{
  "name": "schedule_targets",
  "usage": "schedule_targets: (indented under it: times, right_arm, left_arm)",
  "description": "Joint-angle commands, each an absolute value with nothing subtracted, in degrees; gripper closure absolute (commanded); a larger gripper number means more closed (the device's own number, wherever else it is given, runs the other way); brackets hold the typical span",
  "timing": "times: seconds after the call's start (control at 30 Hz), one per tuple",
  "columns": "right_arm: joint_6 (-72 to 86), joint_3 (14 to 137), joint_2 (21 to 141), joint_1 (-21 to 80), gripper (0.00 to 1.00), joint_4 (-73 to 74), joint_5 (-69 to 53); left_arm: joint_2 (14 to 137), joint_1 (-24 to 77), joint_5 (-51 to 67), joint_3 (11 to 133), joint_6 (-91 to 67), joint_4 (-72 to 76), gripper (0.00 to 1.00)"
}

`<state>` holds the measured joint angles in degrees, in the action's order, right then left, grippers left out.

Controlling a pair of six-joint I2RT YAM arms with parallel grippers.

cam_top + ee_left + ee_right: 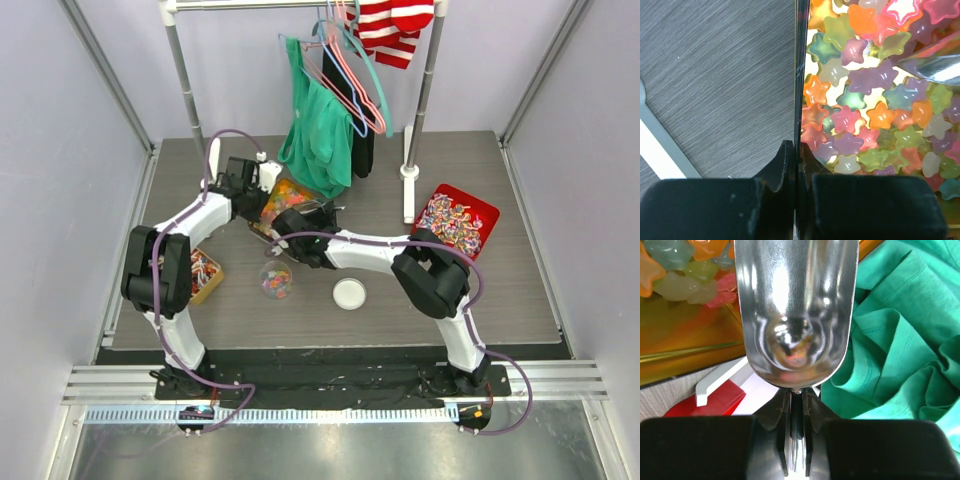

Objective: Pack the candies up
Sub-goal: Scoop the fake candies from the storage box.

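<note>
The candies [865, 100] are small star-shaped gummies in orange, yellow, green, pink and purple, filling a gold tin [801, 75]. They also show in the top view [288, 197] and the right wrist view [685, 270]. My left gripper [799, 155] is shut on the tin's rim, also seen from above [263, 188]. My right gripper [796, 400] is shut on the handle of a metal scoop [795, 305], whose empty bowl hangs over the tin's edge. The scoop's tip shows over the candies in the left wrist view [940, 67]. A small clear jar [275, 280] holds some candies.
A white lid [349, 293] lies right of the jar. A red tray [458, 222] of wrapped candies sits at the right and a smaller gold tin [205, 275] at the left. A green shirt [320, 130] hangs from a rack just behind the tin, beside the rack's white post [408, 175].
</note>
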<state>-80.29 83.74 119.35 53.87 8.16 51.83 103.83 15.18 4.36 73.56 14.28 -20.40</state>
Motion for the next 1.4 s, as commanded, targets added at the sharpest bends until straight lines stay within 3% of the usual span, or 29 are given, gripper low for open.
schedule_targets:
  times: [0.0, 0.67, 1.07, 1.37]
  right_arm:
    - [-83.8, 82.6, 119.8, 53.8, 0.99, 6.3, 52.2]
    - [-64.0, 94.6, 123.8, 55.8, 0.99, 31.2, 31.9]
    - [-51.0, 103.4, 131.2, 56.8, 0.99, 31.7, 32.3]
    - [-39.4, 102.1, 126.7, 55.8, 0.99, 31.9, 21.1]
  left_arm:
    - [98.5, 15.6, 8.4, 74.5, 14.2, -16.0, 1.00]
    - [98.2, 15.8, 9.0, 74.7, 13.9, -15.8, 1.00]
    - [97.2, 15.8, 8.7, 73.9, 12.1, -16.0, 1.00]
    - [97.1, 15.8, 8.4, 73.4, 12.3, -15.8, 1.00]
